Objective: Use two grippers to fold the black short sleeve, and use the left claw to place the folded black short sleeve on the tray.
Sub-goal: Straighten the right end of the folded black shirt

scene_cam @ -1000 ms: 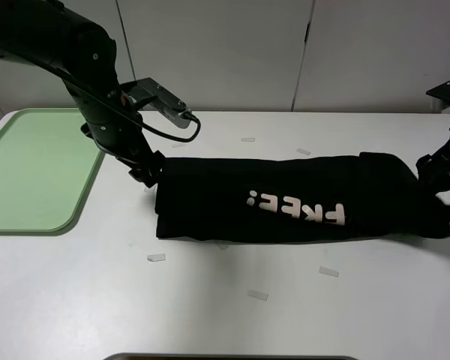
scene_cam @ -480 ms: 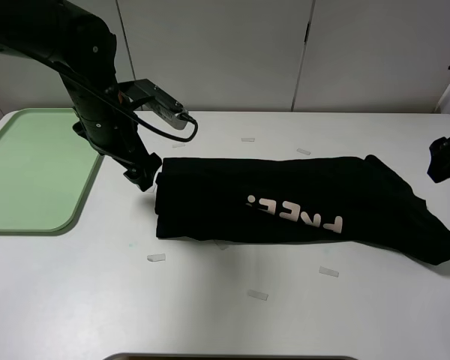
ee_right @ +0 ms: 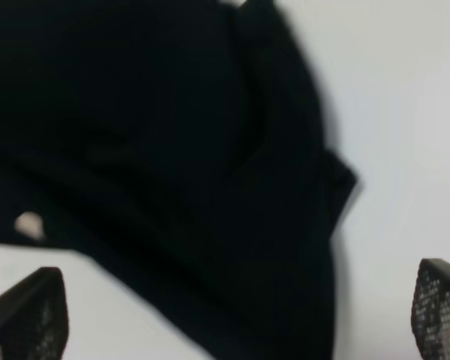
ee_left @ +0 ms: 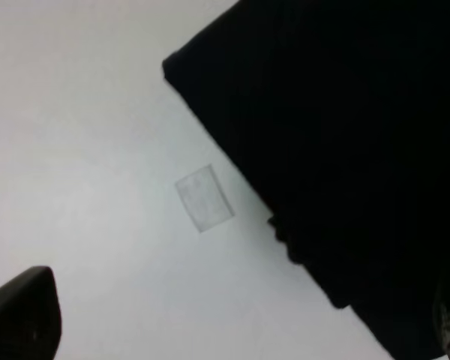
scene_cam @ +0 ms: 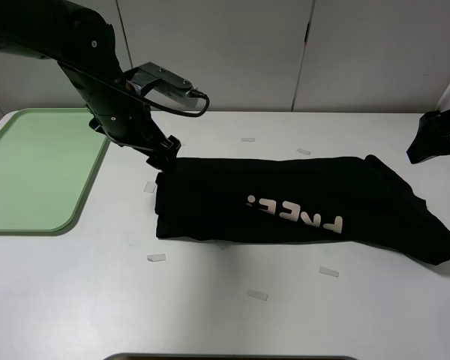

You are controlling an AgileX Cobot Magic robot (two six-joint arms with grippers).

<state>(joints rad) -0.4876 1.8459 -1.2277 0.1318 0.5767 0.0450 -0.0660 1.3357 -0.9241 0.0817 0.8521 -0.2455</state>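
The black short sleeve [scene_cam: 300, 206] lies folded into a long band across the middle of the table, whitish lettering [scene_cam: 295, 213] facing up. My left gripper [scene_cam: 166, 149] hangs open high above the band's left end, holding nothing; in the left wrist view the black short sleeve [ee_left: 345, 150] fills one side, with one fingertip [ee_left: 22, 319] over bare table. My right gripper [scene_cam: 429, 142] is open, lifted clear beyond the band's right end. In the right wrist view the right gripper [ee_right: 232, 315] hovers above the black short sleeve [ee_right: 150, 150], fingertips [ee_right: 30, 315] spread wide. The pale green tray [scene_cam: 30, 172] sits at the far left.
Several small tape strips dot the white table, such as a tape strip [scene_cam: 157, 257], one near the front [scene_cam: 257, 295] and one by the shirt's left end [ee_left: 204, 197]. White cabinet doors [scene_cam: 225, 52] stand behind. A dark edge [scene_cam: 232, 357] shows at the front.
The right gripper let go of the shirt's right end and rose up and away; that end settled flat. The left gripper shifted right and back along the shirt's left end.
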